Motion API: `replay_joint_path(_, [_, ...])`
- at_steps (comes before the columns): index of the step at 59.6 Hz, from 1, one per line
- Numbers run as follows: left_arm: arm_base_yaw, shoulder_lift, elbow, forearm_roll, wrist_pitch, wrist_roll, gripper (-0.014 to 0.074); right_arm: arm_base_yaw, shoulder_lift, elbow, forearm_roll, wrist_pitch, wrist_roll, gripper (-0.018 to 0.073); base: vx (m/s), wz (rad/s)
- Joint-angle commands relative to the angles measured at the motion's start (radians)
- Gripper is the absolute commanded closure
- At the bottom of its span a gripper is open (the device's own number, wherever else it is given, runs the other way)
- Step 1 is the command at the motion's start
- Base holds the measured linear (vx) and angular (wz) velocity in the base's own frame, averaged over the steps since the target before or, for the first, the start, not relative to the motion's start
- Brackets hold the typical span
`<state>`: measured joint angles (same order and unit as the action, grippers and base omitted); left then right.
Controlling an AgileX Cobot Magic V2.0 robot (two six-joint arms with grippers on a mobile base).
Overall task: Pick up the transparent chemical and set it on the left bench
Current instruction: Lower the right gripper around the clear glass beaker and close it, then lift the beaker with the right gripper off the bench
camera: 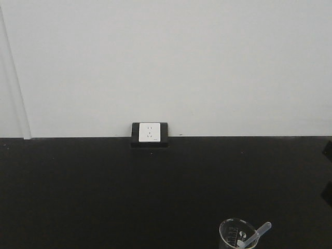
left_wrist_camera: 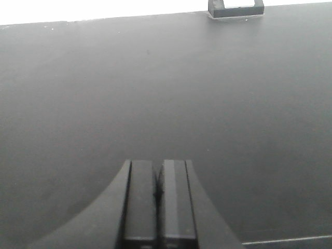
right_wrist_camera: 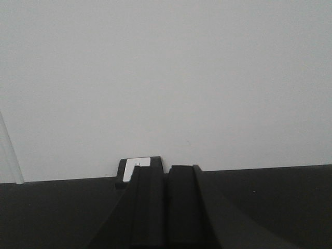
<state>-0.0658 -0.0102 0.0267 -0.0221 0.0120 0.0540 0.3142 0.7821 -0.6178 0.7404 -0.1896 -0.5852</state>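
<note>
We can read no text here. White printed marks on the glass beaker (camera: pixel 234 236) are too small for us to make out, and the wall socket (camera: pixel 149 133) face is blurred.

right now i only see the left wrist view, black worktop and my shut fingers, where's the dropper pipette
Observer: The dropper pipette stands tilted in a clear graduated beaker at the lower right edge of the front view, with its bulb end poking out over the rim.
Operator: other arm holding anything
Observer: No. The right gripper is shut, with nothing between its fingers.
</note>
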Motion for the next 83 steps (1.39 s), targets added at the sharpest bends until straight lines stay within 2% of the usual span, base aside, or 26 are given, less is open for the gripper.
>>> replay_joint_path(1, [-0.002,-0.019,0.016,-0.001,-0.078,-0.008,0.06,-0.006,0.004,-0.039,-0.018,-0.062,-0.03,0.0451,0.0,0.0])
replay_joint_path(6, [-0.002,-0.019,0.016,-0.001,-0.078,-0.008,0.06,-0.006,0.005,-0.039,-0.018,-0.062,-0.051,0.0361,0.0,0.0])
replay_joint_path(19, [-0.002,-0.019,0.016,-0.001,-0.078,-0.008,0.06,-0.006,0.005,-0.039,-0.001,-0.06,-0.045,0.0,0.0,0.0])
replay_joint_path(23, [-0.002,-0.019,0.016,-0.001,-0.078,-0.008,0.06,-0.006,0.006,-0.039,0.039,-0.056,-0.034,-0.0078,0.0,0.0])
replay_joint_path(27, [-0.002,-0.019,0.016,-0.001,-0.078,-0.008,0.06,-0.006,0.021,-0.039,0.111,-0.057,-0.03,-0.0112,0.0,0.0])
replay_joint_path(38, [-0.002,-0.019,0.016,-0.001,-0.078,-0.008,0.06,-0.008,0.165,-0.039,0.332,-0.073,-0.03,-0.0078,0.0,0.0])
replay_joint_path(47, [-0.002,-0.019,0.016,-0.001,-0.078,-0.008,0.06,-0.008,0.338,-0.039,0.438,-0.073,-0.015,-0.002,0.0,0.0])
replay_joint_path(60, [-0.002,-0.019,0.016,-0.001,-0.078,-0.008,0.06,-0.008,0.535,-0.042,0.45,-0.098,-0.007,0.0028,0.0,0.0])
replay_joint_path(83, [-0.002,-0.019,0.016,-0.001,-0.078,-0.008,0.06,-0.008,0.693,-0.131,0.445,-0.089,0.015,0.0033,0.0,0.0])
